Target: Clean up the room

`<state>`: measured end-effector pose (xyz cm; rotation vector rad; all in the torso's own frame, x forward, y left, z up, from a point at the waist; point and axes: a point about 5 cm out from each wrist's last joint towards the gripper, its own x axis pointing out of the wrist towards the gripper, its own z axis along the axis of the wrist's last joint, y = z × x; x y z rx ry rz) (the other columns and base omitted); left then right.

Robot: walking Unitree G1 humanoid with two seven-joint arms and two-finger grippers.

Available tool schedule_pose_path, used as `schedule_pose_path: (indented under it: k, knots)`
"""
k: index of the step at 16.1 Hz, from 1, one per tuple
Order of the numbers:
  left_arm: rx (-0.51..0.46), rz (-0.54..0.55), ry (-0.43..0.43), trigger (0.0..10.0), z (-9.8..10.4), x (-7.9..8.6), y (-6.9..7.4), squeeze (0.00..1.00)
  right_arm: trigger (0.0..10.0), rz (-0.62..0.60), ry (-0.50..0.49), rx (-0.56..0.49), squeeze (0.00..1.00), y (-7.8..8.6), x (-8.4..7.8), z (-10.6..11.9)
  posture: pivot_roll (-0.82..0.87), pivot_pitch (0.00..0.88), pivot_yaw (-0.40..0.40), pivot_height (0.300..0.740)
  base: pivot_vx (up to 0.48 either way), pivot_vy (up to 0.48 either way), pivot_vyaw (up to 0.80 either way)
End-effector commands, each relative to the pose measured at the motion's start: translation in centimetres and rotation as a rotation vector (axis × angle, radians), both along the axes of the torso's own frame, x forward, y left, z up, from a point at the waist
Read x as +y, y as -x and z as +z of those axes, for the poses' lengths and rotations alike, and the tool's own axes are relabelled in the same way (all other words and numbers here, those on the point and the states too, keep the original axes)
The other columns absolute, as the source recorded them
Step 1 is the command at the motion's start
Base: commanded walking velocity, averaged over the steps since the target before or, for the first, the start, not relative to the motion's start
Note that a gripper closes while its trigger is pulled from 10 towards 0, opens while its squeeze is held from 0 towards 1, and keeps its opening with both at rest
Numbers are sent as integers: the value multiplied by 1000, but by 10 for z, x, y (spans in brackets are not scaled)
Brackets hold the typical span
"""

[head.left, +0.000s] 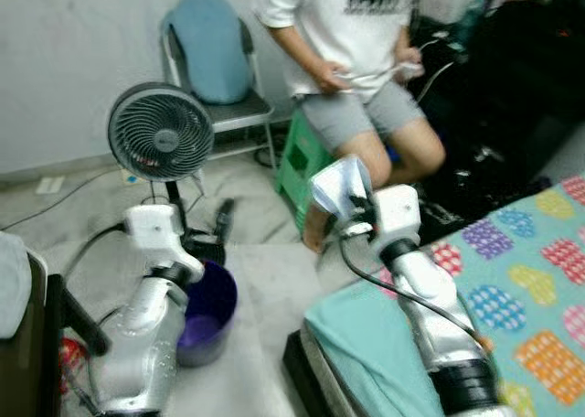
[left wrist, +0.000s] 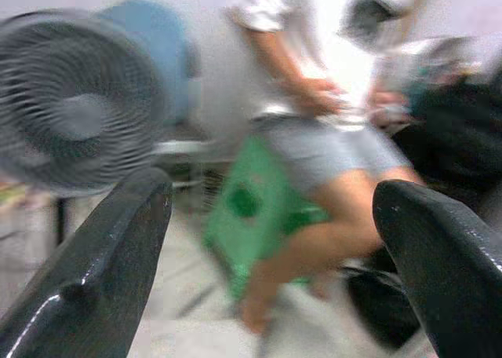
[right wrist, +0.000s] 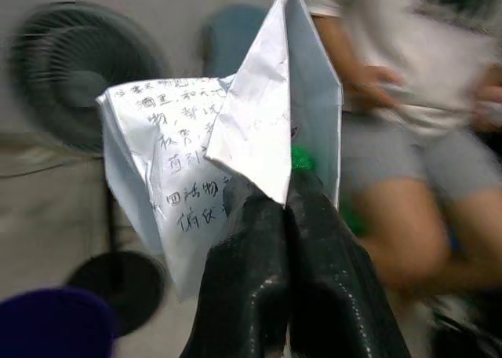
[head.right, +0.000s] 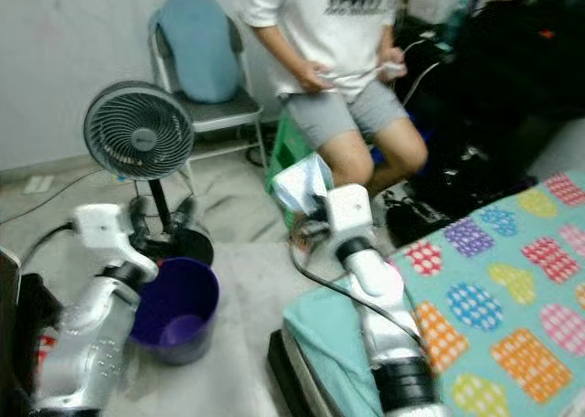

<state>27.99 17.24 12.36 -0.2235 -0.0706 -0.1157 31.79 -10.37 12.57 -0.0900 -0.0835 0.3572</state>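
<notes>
A person (head.left: 356, 60) sits on a green stool (head.left: 300, 161) at the far side. Left of them stands a folding chair (head.left: 219, 69), with a fan (head.left: 161, 132) nearer. A patterned bed (head.left: 521, 280) lies near right.

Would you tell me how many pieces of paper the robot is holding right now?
1: a folded sheet of paper with handwriting, pinched in the right gripper above the floor beside the bed. The left gripper is open and empty.
</notes>
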Motion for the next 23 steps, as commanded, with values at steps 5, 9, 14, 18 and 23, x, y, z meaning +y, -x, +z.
schedule_pose_path:
  k: [5,9,14,18,23]
  knots:
    - [10,5,7,10000,-1,-4,-2,0,10000,-26,12,-7,0,-2,-10,1,-2,37,-91,740,0,0,0]
    - [9,25,7,10000,-1,-3,-3,0,10000,-17,34,-19,0,-2,-8,2,-2,37,-92,740,0,0,600]
    - [11,19,26,10000,-2,-4,-4,0,10000,-17,32,-22,0,-3,-9,2,-3,33,-92,740,0,0,800]
    - [9,6,26,10000,-1,-5,-4,0,10000,-14,31,-25,0,-3,-8,2,-4,34,-91,740,0,0,800]
    - [-7,-14,23,10000,0,-7,-5,0,10000,-11,27,-28,0,-4,-7,2,-1,20,-91,740,0,0,800]
